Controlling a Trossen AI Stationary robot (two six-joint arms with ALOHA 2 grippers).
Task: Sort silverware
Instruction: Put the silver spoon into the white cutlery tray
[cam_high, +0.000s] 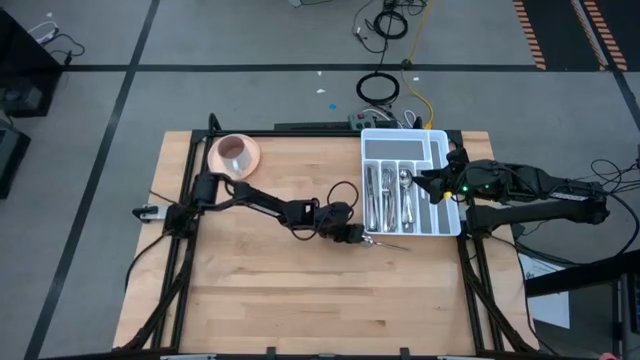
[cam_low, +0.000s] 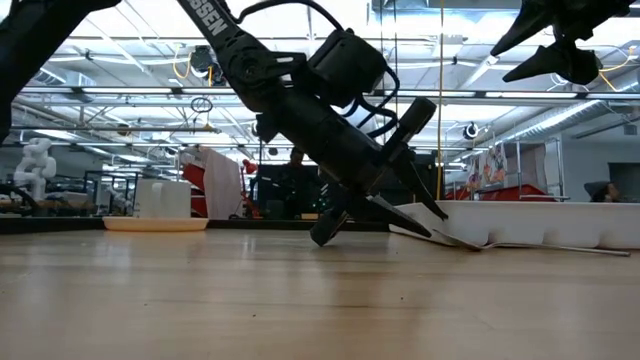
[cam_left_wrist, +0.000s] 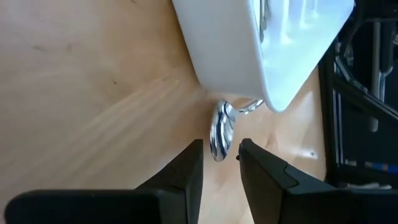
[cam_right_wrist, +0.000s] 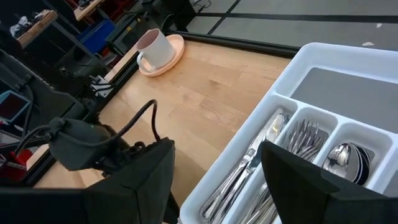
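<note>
One piece of silverware, a shiny spoon (cam_left_wrist: 221, 132), lies on the wooden table just outside the near wall of the white divided tray (cam_high: 410, 146); its handle (cam_low: 560, 246) runs along that wall. My left gripper (cam_left_wrist: 221, 155) slants down at the spoon's bowl, open, one fingertip on either side of the bowl's end with a small gap each way. More silverware (cam_high: 388, 196) lies sorted in the tray's long compartments. My right gripper (cam_right_wrist: 214, 186) hovers open above the tray, with nothing between its fingers.
A white cup (cam_high: 235, 152) stands on its pink saucer at the table's far left. The tray fills the far right corner. Bare wood (cam_high: 300, 300) stretches across the near half of the table. The left arm (cam_high: 270, 205) reaches over the table's middle.
</note>
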